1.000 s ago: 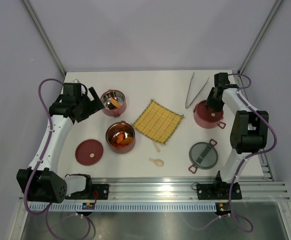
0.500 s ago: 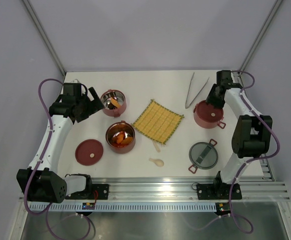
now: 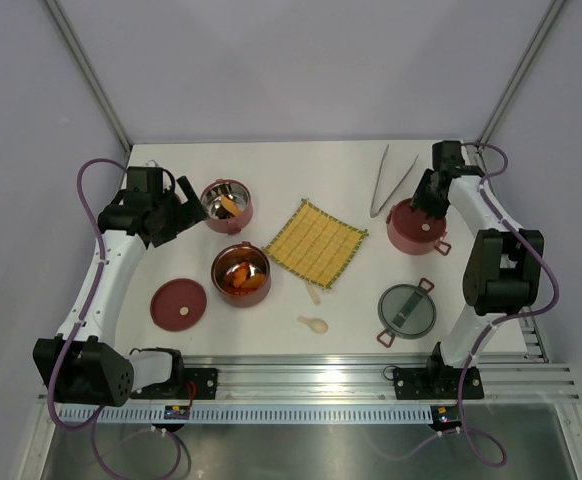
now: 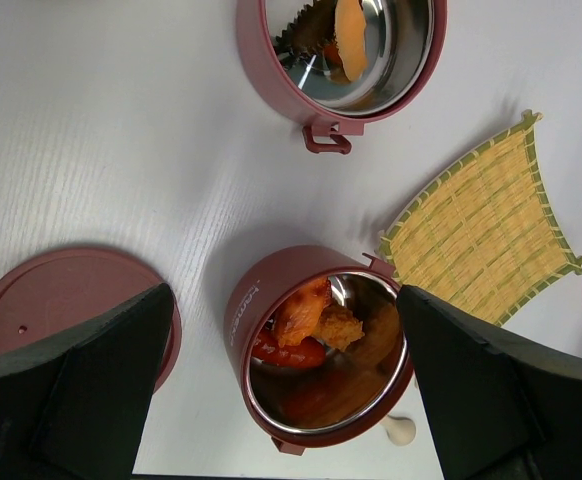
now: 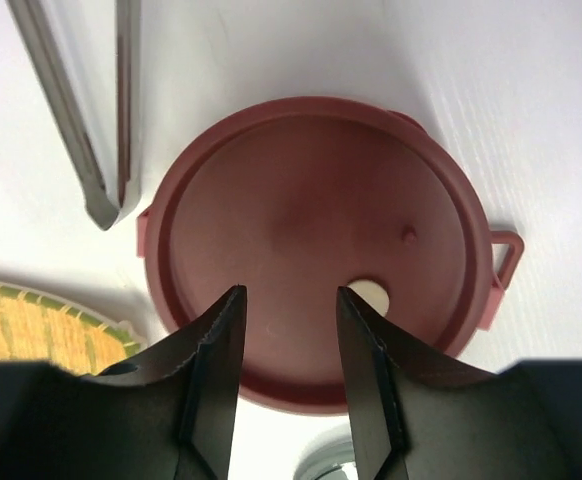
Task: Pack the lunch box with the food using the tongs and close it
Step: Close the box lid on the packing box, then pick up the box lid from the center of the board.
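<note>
right gripper (image 5: 289, 300), jaws half parted and empty, above the lidded lunch box tier (image 5: 311, 200); tongs (image 5: 124, 100) lie on the table (image 5: 531, 100) just beside it. left gripper (image 4: 281, 300), jaws spread wide and empty, over two open tiers (image 4: 246, 310) holding food (image 4: 316, 320).

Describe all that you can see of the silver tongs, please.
The tongs are long, thin and shiny, like steel: two slim arms joined in a narrow V. They lie flat on the white table, far right, joined end close beside the lidded red tier, open ends pointing away. Nothing holds them.
</note>
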`<control>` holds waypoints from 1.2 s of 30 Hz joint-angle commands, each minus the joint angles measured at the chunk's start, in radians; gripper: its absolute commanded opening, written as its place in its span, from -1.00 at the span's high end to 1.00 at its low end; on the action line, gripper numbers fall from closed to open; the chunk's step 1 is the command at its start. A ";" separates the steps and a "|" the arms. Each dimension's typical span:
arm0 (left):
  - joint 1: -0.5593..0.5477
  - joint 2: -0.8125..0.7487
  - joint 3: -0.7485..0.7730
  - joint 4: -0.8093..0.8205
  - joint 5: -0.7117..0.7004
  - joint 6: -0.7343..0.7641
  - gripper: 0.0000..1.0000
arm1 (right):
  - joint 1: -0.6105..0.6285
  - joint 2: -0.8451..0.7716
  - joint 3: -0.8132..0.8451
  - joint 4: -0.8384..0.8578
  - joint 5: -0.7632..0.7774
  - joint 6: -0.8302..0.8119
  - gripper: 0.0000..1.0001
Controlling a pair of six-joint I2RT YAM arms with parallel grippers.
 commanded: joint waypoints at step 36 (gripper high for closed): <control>0.027 0.142 -0.004 -0.058 -0.189 -0.050 -0.98 | 0.118 -0.231 -0.044 0.029 -0.106 0.012 -0.08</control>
